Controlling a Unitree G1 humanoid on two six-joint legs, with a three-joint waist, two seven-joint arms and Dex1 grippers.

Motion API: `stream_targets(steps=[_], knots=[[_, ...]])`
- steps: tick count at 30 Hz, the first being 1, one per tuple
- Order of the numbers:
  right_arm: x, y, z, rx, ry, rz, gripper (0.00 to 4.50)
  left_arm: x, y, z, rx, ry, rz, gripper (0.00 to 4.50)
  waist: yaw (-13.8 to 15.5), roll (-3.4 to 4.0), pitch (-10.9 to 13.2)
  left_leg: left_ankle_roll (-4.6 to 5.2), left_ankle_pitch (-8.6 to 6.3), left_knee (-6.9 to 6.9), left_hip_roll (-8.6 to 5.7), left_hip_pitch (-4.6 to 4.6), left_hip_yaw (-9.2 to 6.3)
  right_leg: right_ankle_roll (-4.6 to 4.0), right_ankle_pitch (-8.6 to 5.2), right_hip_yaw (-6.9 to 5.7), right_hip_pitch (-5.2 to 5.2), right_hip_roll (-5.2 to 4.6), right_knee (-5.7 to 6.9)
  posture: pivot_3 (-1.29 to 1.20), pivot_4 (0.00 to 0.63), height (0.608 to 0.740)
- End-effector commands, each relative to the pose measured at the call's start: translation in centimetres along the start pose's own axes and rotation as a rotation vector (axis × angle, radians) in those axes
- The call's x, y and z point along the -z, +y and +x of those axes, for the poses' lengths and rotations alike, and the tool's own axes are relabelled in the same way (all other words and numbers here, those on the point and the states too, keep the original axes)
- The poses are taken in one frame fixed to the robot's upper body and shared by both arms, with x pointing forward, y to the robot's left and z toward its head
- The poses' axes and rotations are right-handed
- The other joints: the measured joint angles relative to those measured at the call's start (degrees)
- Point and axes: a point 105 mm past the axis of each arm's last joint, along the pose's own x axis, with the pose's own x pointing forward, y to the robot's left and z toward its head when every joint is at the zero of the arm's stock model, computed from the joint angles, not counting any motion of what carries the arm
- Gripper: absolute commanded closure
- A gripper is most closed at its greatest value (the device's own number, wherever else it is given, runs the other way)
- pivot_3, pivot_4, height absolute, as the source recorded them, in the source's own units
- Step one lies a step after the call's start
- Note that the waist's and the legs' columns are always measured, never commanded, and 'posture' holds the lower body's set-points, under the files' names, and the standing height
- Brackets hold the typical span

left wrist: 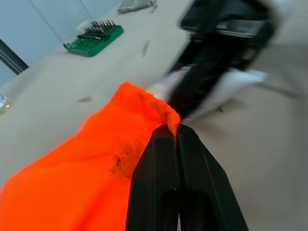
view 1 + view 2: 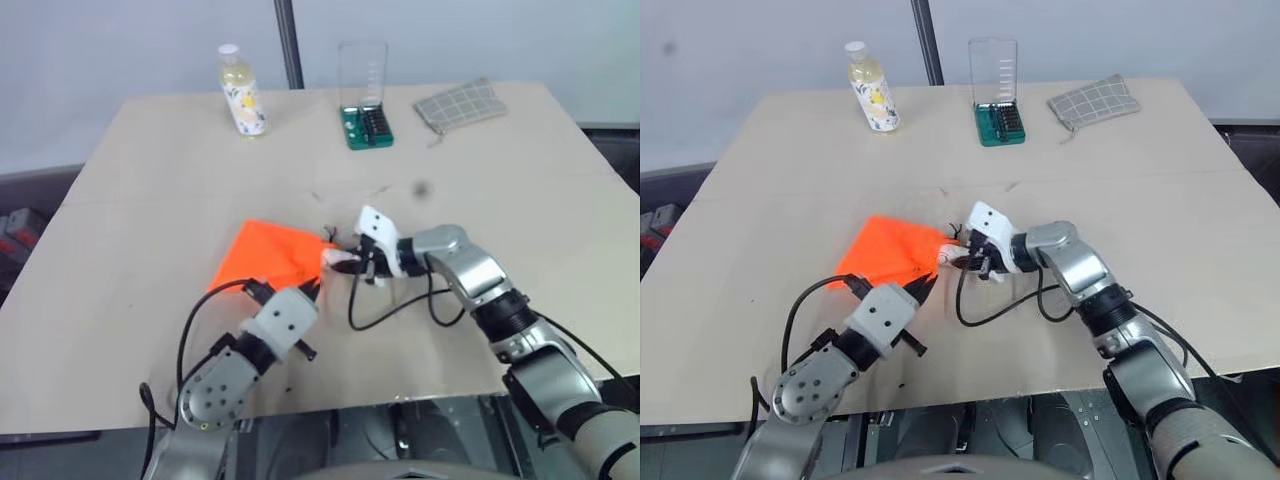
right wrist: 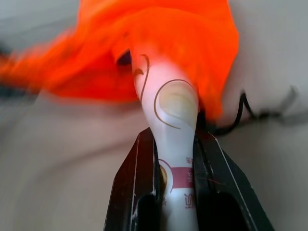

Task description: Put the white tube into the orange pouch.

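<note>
Now, right gripper (image 3: pixel 174 159) clamped on white tube (image 3: pixel 171 110), print unreadable; left gripper (image 1: pixel 176 139) pinching orange pouch (image 2: pixel 268 255).

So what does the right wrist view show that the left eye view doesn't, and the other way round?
Right wrist view alone: the print on the white tube, its tip entering the orange pouch, the right gripper shut on it. Left eye view alone: a yellow-liquid bottle, a green bit set, a grey checked pouch, and the left gripper pinching the pouch's edge. Both share the pouch, tube and right gripper.
</note>
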Motion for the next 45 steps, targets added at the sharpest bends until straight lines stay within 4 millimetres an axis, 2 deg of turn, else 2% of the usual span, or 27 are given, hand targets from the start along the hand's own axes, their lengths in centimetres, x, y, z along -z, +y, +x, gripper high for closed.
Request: stream_targets(steps=[1,4,10,12,14,18,19,20,22,26,30,34,37,41,45], knots=[[-1.1,0.3,1.3,-0.013,0.009,-0.064,4.27,-1.9,0.7,-0.5,-0.026,-0.076,0.034,4.5,0.0,0.0,0.0,0.0,0.0,0.0,0.0,0.0,0.01,0.0,0.0,0.0,0.0,0.0,0.0,0.0,0.15,0.74],[-1.0,0.9,2.8,-0.028,0.025,-0.062,4.27,-1.9,0.6,-0.6,-0.028,-0.078,0.031,4.5,-0.2,0.01,0.0,0.0,0.0,-0.02,-0.01,0.02,0.02,0.0,0.0,0.01,0.0,0.0,0.0,0.0,0.15,0.74],[-4.1,1.5,5.0,-0.039,-0.1,0.037,4.27,-1.5,0.6,-1.0,-0.025,-0.065,0.03,4.5,-1.4,0.02,0.0,-0.01,0.0,-0.11,0.03,0.09,0.05,-0.01,0.01,0.08,-0.06,0.04,0.13,0.0,0.15,0.74],[-4.2,1.9,5.3,-0.064,-0.098,0.048,3.26,-1.3,0.8,-1.1,-0.029,-0.061,0.036,4.5,-1.4,0.03,0.0,-0.01,0.0,-0.11,0.03,0.08,0.01,-0.02,0.0,0.05,-0.09,0.04,0.16,0.0,0.15,0.74],[-4.0,2.2,5.4,-0.084,-0.084,0.048,2.56,-1.3,1.1,-1.1,-0.033,-0.063,0.037,4.5,-1.2,0.04,0.0,-0.01,0.0,-0.12,0.01,0.05,0.0,-0.02,0.0,0.03,-0.1,0.03,0.16,0.0,0.15,0.74],[-4.1,1.9,5.4,-0.061,-0.091,0.072,0.54,-1.3,1.1,-1.3,-0.024,-0.069,0.034,4.5,-1.2,0.04,0.0,-0.01,0.0,-0.09,-0.05,0.03,0.01,-0.01,0.01,0.04,-0.1,-0.01,0.14,0.0,0.15,0.74],[-4.2,1.7,5.3,-0.051,-0.095,0.076,0.16,-1.3,1.1,-1.3,-0.022,-0.068,0.032,4.5,-1.2,0.04,0.0,-0.01,0.0,-0.1,-0.05,0.03,0.0,-0.01,0.01,0.03,-0.11,-0.01,0.14,0.0,0.15,0.74],[-4.2,1.5,5.1,-0.047,-0.099,0.077,0.06,-1.2,1.1,-1.3,-0.02,-0.067,0.032,4.5,-1.2,0.04,0.0,-0.01,-0.01,-0.11,-0.04,0.03,0.0,-0.01,0.0,0.03,-0.11,0.0,0.14,0.0,0.15,0.74],[-4.3,1.4,4.7,-0.047,-0.109,0.077,0.06,-1.2,1.2,-1.4,-0.02,-0.066,0.026,4.5,-1.3,0.04,0.0,-0.01,-0.01,-0.14,-0.04,0.03,0.0,-0.02,0.0,0.03,-0.13,0.01,0.14,0.0,0.15,0.74],[-4.0,1.8,2.3,-0.121,-0.118,0.028,0.06,-0.9,2.9,-1.5,-0.088,-0.063,-0.058,4.5,-1.0,0.05,0.0,-0.01,-0.01,-0.13,-0.04,0.0,-0.04,-0.01,0.0,-0.01,-0.12,0.0,0.13,0.0,0.15,0.74],[-2.7,1.8,0.1,-0.139,-0.061,-0.076,0.06,-0.3,4.4,-1.9,-0.15,-0.058,-0.143,4.5,-1.1,0.03,0.0,-0.01,-0.01,-0.09,-0.1,-0.01,-0.04,0.0,0.0,-0.03,-0.09,-0.07,0.1,0.0,0.15,0.74],[-0.8,1.0,-1.6,-0.083,0.016,-0.135,0.06,0.7,4.5,-2.4,-0.148,-0.033,-0.184,4.5,-1.3,0.03,0.0,-0.01,-0.01,-0.11,-0.07,0.0,-0.03,0.0,0.0,-0.02,-0.1,-0.04,0.1,0.0,0.15,0.74],[0.1,1.0,-1.5,-0.059,0.035,-0.078,0.06,1.2,4.1,-2.4,-0.122,-0.02,-0.186,4.5,-1.3,0.02,0.0,-0.01,-0.01,-0.12,-0.04,0.0,-0.02,-0.01,0.0,0.0,-0.1,-0.02,0.11,0.0,0.15,0.74],[1.3,0.6,-0.5,-0.005,0.075,-0.093,0.06,1.3,4.1,-2.2,-0.109,-0.022,-0.185,4.5,-1.3,0.02,0.0,-0.02,0.0,-0.09,-0.03,0.03,-0.01,-0.01,0.0,0.0,-0.08,0.0,0.12,0.0,0.15,0.74],[0.2,0.2,0.2,0.045,-0.001,-0.183,0.06,1.4,4.1,-2.2,-0.092,-0.019,-0.165,4.5,-1.2,0.02,0.0,-0.02,0.0,-0.07,-0.04,0.01,-0.01,-0.01,0.0,0.0,-0.08,0.01,0.11,0.0,0.15,0.74]])
